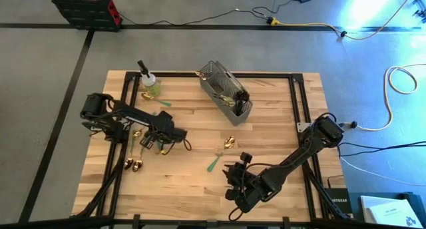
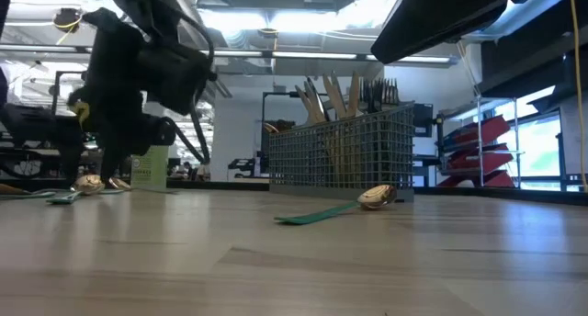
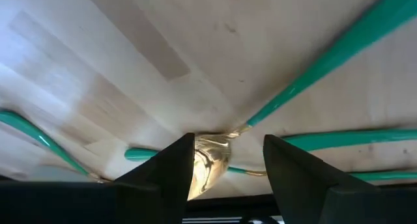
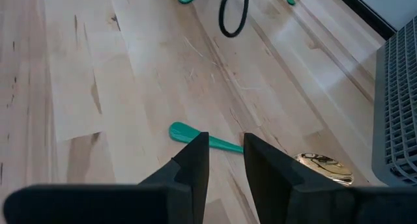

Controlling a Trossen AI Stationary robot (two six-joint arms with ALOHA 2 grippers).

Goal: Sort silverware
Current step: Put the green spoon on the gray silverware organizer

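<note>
The left gripper (image 1: 162, 144) is low over a bunch of spoons at the table's (image 1: 266, 122) nine o'clock side. Its fingers (image 3: 171, 175) are spread, with one gold spoon bowl (image 3: 210, 162) between them. Five green handles (image 3: 326, 61) show there. The right gripper (image 1: 234, 178) hangs at six o'clock, fingers a little apart, empty. One green-handled spoon (image 1: 221, 154) lies alone in the middle. One grey caddy (image 1: 226, 92) at twelve o'clock holds more silverware (image 2: 342, 95).
</note>
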